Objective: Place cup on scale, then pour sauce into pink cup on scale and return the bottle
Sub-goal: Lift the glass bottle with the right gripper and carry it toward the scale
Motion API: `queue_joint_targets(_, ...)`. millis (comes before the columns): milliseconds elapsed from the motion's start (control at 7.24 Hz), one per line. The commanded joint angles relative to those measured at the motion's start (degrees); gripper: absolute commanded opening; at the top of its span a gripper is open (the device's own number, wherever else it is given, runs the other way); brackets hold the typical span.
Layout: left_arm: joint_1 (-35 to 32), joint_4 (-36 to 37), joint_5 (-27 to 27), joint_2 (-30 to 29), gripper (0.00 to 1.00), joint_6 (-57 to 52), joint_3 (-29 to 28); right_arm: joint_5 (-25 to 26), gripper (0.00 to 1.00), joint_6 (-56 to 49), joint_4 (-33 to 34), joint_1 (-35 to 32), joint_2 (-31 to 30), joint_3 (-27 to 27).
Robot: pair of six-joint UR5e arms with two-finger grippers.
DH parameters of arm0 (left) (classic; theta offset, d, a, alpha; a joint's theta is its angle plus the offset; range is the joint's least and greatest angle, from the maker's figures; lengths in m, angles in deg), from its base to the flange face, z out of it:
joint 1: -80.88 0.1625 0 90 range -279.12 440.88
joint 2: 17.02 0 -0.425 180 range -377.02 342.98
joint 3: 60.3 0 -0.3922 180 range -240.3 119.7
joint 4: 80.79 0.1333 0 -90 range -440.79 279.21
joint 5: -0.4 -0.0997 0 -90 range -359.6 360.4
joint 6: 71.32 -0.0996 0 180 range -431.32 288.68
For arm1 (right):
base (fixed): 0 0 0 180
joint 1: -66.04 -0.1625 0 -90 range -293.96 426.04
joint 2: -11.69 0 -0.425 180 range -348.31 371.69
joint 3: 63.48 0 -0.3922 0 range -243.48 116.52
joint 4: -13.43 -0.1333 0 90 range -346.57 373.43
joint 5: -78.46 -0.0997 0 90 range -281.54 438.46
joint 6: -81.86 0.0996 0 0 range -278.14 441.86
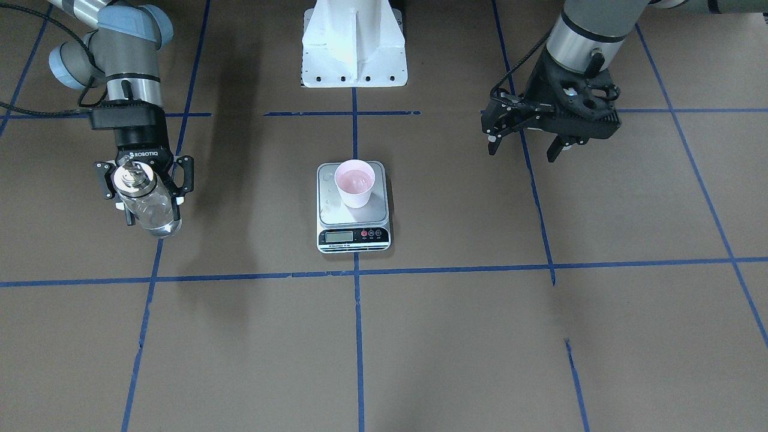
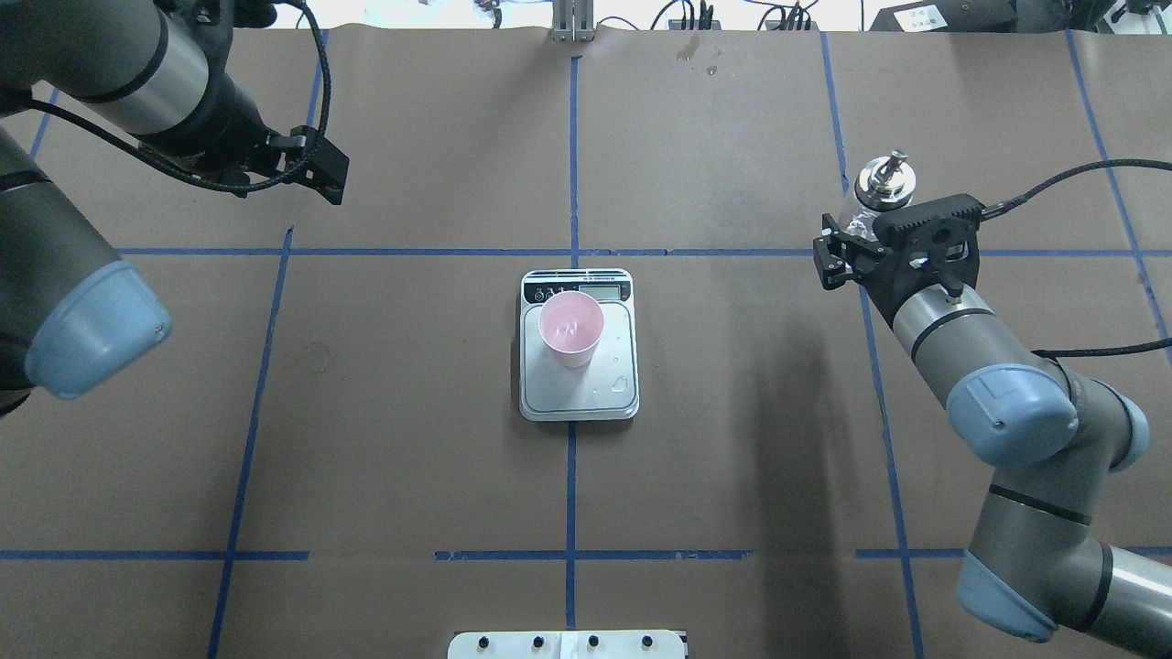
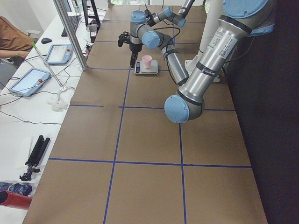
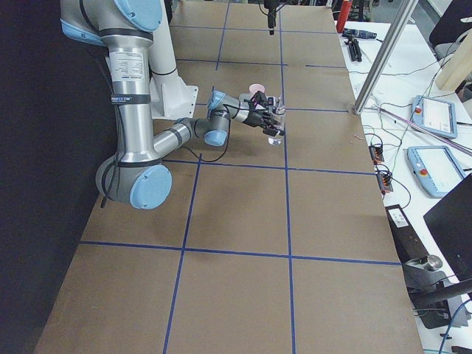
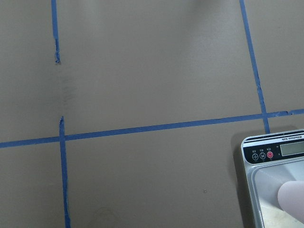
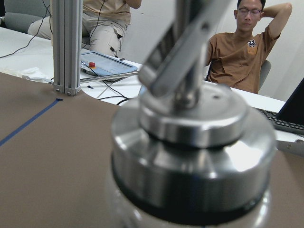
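Note:
The pale pink cup (image 1: 354, 183) (image 2: 570, 328) stands upright on the scale (image 1: 354, 237) (image 2: 577, 403) at the table's middle. A faint sheen inside the cup may be the clear sauce, and a few droplets lie on the steel platform. My right gripper (image 1: 147, 189) (image 2: 851, 249) is shut on the clear glass bottle (image 1: 151, 209), upright and low over the table, well to the side of the scale. Its silver pourer cap (image 2: 884, 179) (image 6: 194, 142) fills the right wrist view. My left gripper (image 1: 523, 150) (image 2: 322, 172) hangs open and empty on the other side. The left wrist view catches the scale's corner (image 5: 273, 154).
The white robot base (image 1: 354, 48) (image 2: 568, 645) sits behind the scale. Blue tape lines (image 1: 360, 273) grid the brown table. Beyond the far edge are an aluminium post (image 6: 66, 47), tablets and cables on a desk (image 3: 32, 79), and seated people (image 6: 242, 47).

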Motion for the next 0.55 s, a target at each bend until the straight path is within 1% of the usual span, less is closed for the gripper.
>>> queue_joint_targets(0,-4.5,0.1,0.4,2.9,1.00,-9.4,0.1,2.1,0.00,-11.9,9.5,-0.3,6.7,-1.2)
queue_joint_targets(138,-7.9,0.0,0.6,5.5,1.00,-16.5,0.1,2.2,0.00,-13.4,14.7,-0.2,8.1,-3.0)
queue_joint_targets(414,-16.4,-0.2,0.8,11.2,1.00,-35.6,-0.5,2.1,0.00,-20.2,15.5,-0.3,9.5,-3.2)
